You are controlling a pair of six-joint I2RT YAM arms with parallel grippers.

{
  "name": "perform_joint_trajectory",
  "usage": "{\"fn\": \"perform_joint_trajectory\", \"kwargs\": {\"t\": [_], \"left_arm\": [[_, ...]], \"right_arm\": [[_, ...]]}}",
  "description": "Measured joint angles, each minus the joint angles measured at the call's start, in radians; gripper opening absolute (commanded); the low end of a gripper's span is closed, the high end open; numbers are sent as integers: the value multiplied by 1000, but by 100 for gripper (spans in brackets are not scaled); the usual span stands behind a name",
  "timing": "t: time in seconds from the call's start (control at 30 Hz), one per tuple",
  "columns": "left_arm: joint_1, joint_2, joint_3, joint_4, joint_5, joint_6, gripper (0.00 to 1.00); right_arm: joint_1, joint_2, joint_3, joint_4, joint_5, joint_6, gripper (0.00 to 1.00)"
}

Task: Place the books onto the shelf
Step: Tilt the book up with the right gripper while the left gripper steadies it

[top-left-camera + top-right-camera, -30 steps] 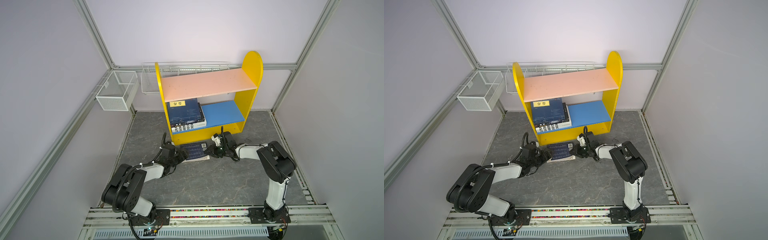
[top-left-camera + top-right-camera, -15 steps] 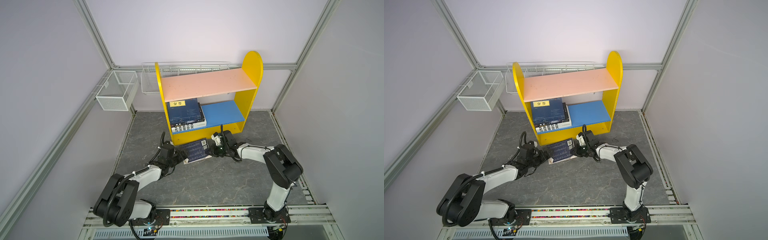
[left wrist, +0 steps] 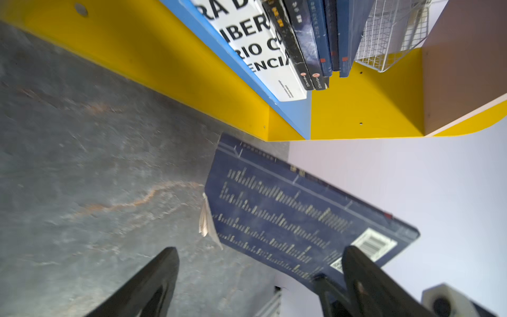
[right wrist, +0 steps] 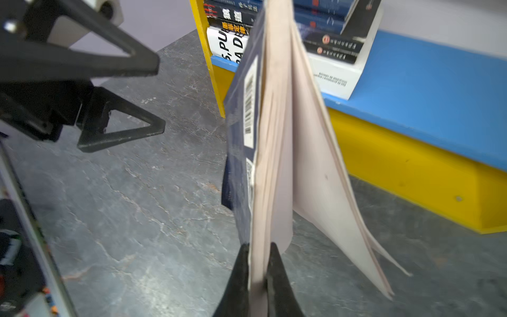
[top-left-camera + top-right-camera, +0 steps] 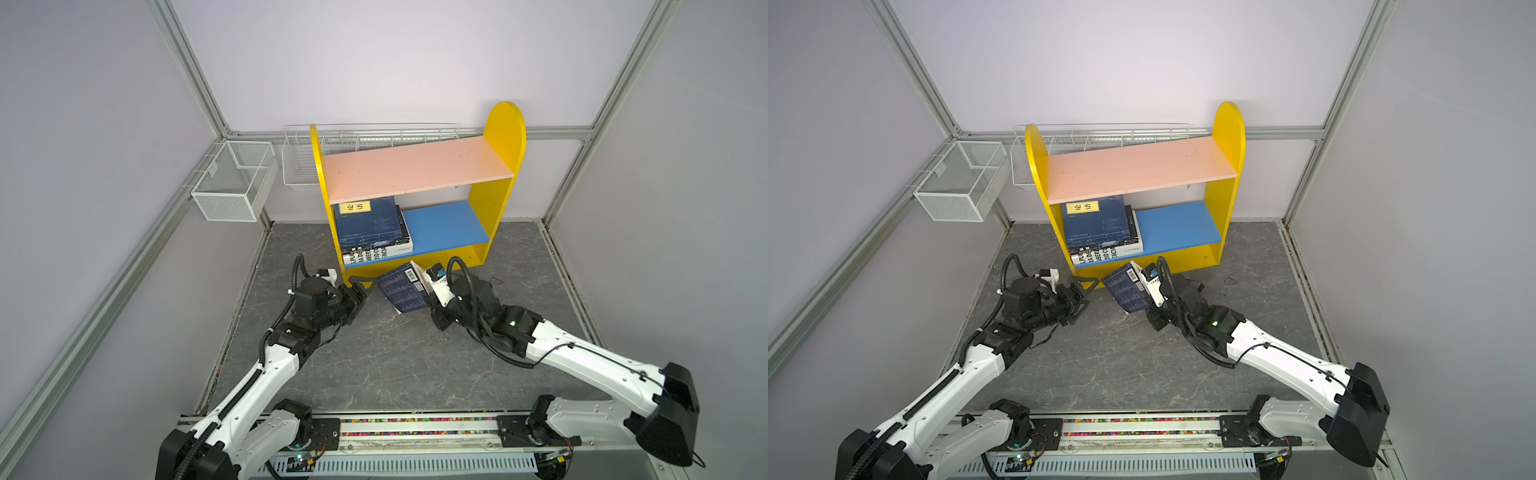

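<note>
Your left gripper (image 5: 1082, 297) has spread and let go, while your right gripper (image 4: 258, 248) now pinches the navy book (image 5: 400, 291) tilted up, ready for the shelf (image 5: 505, 124).

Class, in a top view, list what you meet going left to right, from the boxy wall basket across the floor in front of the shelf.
Boxy mesh basket → left gripper, open → navy book, tilted up → right gripper, pinching its pages.

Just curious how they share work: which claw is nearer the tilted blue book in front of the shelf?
Right. The right gripper is shut on the page edge of the navy book, holding it tilted; the left gripper is open, beside the cover, not touching.
</note>
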Motion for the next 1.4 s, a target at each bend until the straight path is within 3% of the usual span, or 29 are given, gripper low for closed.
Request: {"fn": "perform_joint_trajectory", "kwargs": {"t": [0.27,0.5,0.7,1.0,1.1,1.17,1.23,1.4], "left_arm": [[1,69,0,102,118,-216,90],[4,117,-34,235,180,-359,76],[7,140,-40,262,219,-395,59],[10,161,-40,273,278,-408,24],[15,162,-41,274,284,-413,11],[16,162,-41,274,281,-417,2],[16,162,-42,274,280,-410,0],[14,156,-45,271,248,-374,0]], "right_arm": [[157,-47,-20,-13,203,-169,7],[255,-47,-61,18,338,-266,7],[306,-57,-102,80,416,-330,8],[347,-53,-106,127,495,-410,10],[357,-39,-106,140,518,-434,19],[357,-34,-108,146,525,-438,37],[350,-34,-107,149,520,-416,58],[271,-68,-87,103,428,-293,78]]}}
